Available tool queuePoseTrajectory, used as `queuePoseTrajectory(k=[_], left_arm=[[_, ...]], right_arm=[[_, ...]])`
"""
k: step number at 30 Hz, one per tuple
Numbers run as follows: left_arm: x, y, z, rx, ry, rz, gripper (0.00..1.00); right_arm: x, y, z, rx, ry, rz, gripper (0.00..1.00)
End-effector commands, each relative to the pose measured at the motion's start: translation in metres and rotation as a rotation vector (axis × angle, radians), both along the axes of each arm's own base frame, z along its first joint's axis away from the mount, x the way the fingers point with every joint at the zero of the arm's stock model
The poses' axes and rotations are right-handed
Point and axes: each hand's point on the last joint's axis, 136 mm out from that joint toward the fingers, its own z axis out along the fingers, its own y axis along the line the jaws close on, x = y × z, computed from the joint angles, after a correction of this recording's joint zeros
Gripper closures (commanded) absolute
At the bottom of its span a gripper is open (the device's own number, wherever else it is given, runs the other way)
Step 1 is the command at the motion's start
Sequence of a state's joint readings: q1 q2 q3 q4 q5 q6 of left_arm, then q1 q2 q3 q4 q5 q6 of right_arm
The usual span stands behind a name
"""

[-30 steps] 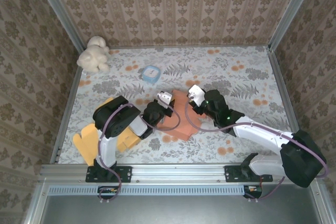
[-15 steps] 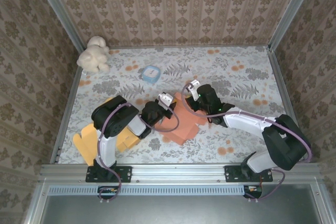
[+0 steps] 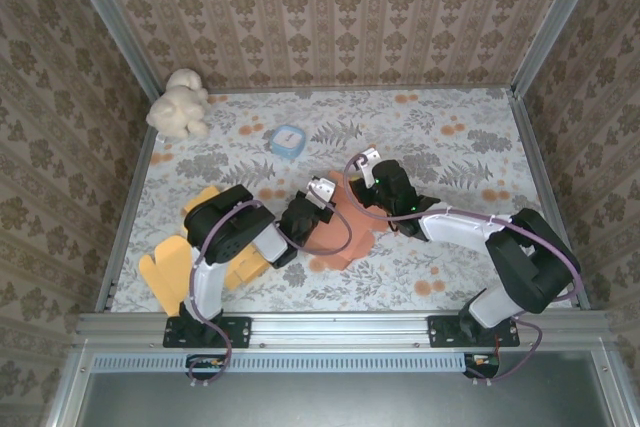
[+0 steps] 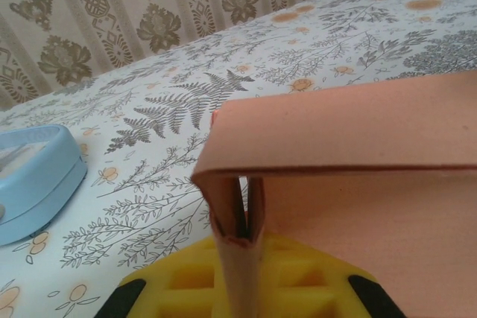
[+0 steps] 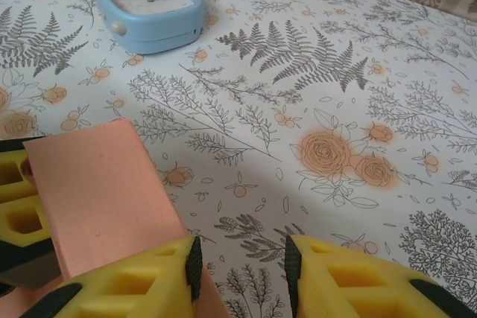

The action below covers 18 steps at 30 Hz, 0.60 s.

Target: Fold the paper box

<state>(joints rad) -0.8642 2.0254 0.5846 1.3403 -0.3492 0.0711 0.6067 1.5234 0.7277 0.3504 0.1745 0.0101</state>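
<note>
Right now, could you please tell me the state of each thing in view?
paper box: partly folded, one flap raised.
left pincer: shut on paper box.
right pincer: open, holding nothing.
blue clock: lying face up.
yellow sheets: flat, unfolded.

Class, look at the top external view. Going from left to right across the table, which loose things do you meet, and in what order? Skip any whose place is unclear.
cream plush toy → blue clock → orange paper box
</note>
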Motion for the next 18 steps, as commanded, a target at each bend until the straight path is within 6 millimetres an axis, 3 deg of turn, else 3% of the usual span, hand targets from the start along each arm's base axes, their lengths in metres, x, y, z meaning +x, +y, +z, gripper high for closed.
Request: queuePoseTrajectory(k=[1,9,18], left_arm=[[-0.001,0.001,-0.013,0.083,-0.002,-0.004,0.80],[0.000,0.018,-0.003,-0.099,0.115,-0.121,0.77],[-0.013,0.010,0.010,-0.093,0.085,-0.179,0.74]], right_arm=[[-0.015,-0.007,-0.041,-0.070,0.114,-0.009,0.62],[-0.018,-0.010,-0.040,-0.071,0.109,-0.012,0.63],[-0.021,-0.010,-0.037,-0.077,0.102,-0.011,0.63]])
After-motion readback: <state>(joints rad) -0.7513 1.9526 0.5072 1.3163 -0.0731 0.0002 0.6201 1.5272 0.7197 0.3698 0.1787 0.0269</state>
